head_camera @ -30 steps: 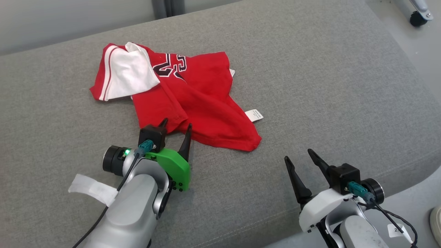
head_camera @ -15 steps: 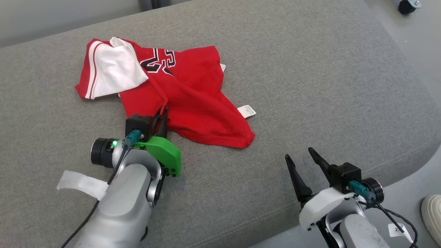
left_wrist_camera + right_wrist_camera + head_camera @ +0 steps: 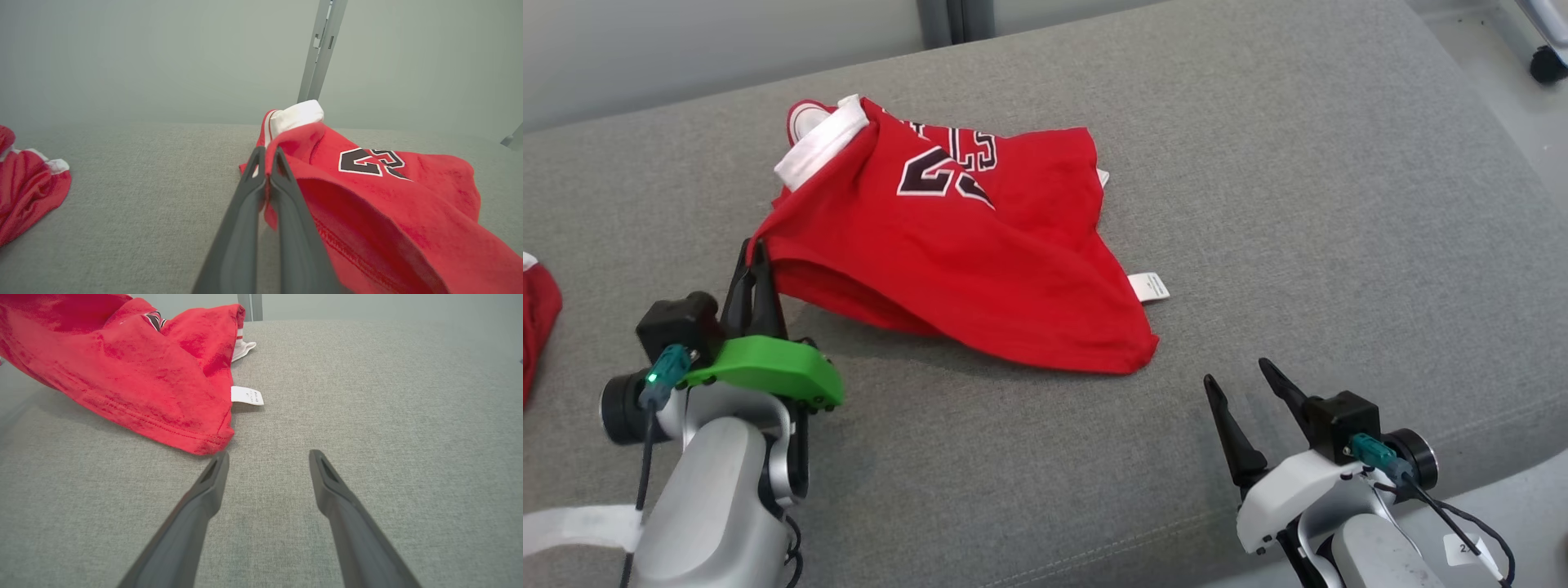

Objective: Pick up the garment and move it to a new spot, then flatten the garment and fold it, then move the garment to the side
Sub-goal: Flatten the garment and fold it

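The garment (image 3: 964,245) is a red jersey with black numbers and white trim, lying on the grey cushion. My left gripper (image 3: 754,255) is shut on its left hem and holds that edge lifted off the cushion. In the left wrist view the two dark fingers (image 3: 282,179) pinch the red cloth (image 3: 367,204) between them. My right gripper (image 3: 1240,377) stands open near the front right, just short of the jersey's lower right corner (image 3: 204,445), with nothing between its fingers.
A white care label (image 3: 1148,287) sticks out at the jersey's right edge. Another red and white cloth (image 3: 24,192) lies at the far left of the grey cushion (image 3: 1339,204). The cushion's front edge runs close by my right gripper.
My left gripper closed on the jersey's hem, then pulled it left and up. The cloth spread out, covering most of the white part and showing the numbers. The right gripper stayed put.
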Controlling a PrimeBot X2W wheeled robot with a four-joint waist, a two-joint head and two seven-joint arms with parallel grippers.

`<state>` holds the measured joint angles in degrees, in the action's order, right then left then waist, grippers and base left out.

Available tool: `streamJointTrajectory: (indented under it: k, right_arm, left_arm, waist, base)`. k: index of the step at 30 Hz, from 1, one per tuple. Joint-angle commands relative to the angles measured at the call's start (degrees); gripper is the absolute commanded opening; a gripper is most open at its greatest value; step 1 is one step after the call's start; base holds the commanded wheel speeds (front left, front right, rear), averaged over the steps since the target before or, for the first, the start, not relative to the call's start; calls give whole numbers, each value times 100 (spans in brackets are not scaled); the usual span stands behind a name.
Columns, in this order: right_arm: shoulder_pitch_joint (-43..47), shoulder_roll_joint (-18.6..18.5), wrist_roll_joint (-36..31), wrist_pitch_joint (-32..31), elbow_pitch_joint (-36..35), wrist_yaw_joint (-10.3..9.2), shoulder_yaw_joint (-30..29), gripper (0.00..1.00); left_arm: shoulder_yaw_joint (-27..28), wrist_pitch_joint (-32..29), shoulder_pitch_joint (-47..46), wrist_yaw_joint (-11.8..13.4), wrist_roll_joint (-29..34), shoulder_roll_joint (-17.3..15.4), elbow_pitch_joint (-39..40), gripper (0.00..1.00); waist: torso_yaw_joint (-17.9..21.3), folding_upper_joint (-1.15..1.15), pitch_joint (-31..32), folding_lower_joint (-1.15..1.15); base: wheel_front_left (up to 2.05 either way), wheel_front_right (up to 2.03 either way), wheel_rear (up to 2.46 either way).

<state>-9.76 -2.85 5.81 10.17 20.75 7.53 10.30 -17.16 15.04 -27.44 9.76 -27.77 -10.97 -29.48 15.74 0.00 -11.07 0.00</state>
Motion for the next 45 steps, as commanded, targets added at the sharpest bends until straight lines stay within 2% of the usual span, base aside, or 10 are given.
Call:
streamJointTrajectory:
  k: [1,12,17,21,22,23,31,39,45]
  right_arm:
    - [88,-7,-75,-37,-8,-8,-15,100]
    - [257,-7,-158,-184,-139,-8,-59,100]
    - [255,-7,-167,-227,-195,-8,-22,100]
    - [261,-8,-161,-253,-235,-8,4,100]
    - [266,-6,-158,-259,-245,-8,-1,100]
    - [274,-6,-152,-264,-252,-8,-12,100]
    - [347,-7,-159,-273,-271,-8,-153,100]
    - [318,-7,-152,-286,-262,-8,-139,100]
    - [252,-7,-127,-277,-251,-8,-73,100]
  left_arm:
    - [169,20,314,90,-67,-118,195,0]
    - [537,-9,1073,325,-212,-540,744,0]
    - [535,-138,870,358,-49,-845,671,0]
    - [427,-432,651,362,24,-943,471,0]
    - [389,-488,583,304,9,-939,422,56]
    - [364,-490,497,267,0,-912,404,100]
    - [-34,-611,661,1,-126,-454,198,100]
    - [-936,-680,917,-382,157,109,269,100]
    - [-1466,-726,783,-599,383,378,103,100]
  waist:
    - [-213,0,215,0]
    - [-455,0,434,0]
    - [-462,0,472,0]
    - [-420,0,454,0]
    - [-412,0,440,0]
    - [-405,0,428,0]
    - [-503,0,405,0]
    - [-757,0,464,0]
    - [-748,0,450,0]
  base:
    - [0,0,0]
    - [0,0,0]
    - [0,0,0]
    - [0,0,0]
    - [0,0,0]
    - [0,0,0]
    - [0,0,0]
    - [0,0,0]
    - [0,0,0]
